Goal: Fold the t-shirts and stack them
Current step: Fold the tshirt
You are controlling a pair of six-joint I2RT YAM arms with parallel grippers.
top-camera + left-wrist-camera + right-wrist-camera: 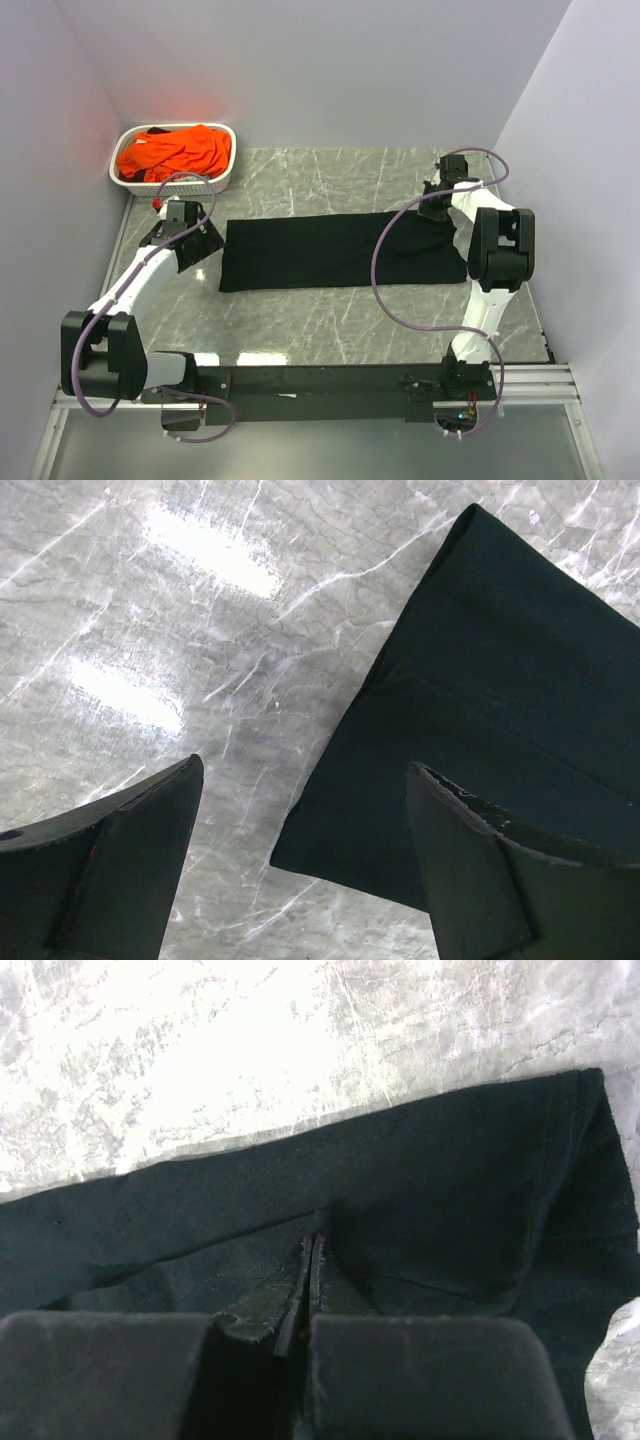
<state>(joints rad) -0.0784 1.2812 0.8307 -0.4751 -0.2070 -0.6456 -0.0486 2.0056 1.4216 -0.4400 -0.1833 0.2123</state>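
Black tee (340,250) — folded strip just in front of basket (222,172). Soft, light, limp; you'd best take end corners. Right gripper (312,1250) pinched on end farthest from basket; left gripper (305,770) wide, empty — nearer end.

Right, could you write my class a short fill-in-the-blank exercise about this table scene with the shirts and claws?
The left claw, at one end of the black t-shirt, is ____.
The right claw is ____ on that t-shirt.
The white basket holds ____ t-shirts.
The basket stands at the table's far ____ corner.
Missing words: open; shut; orange; left.
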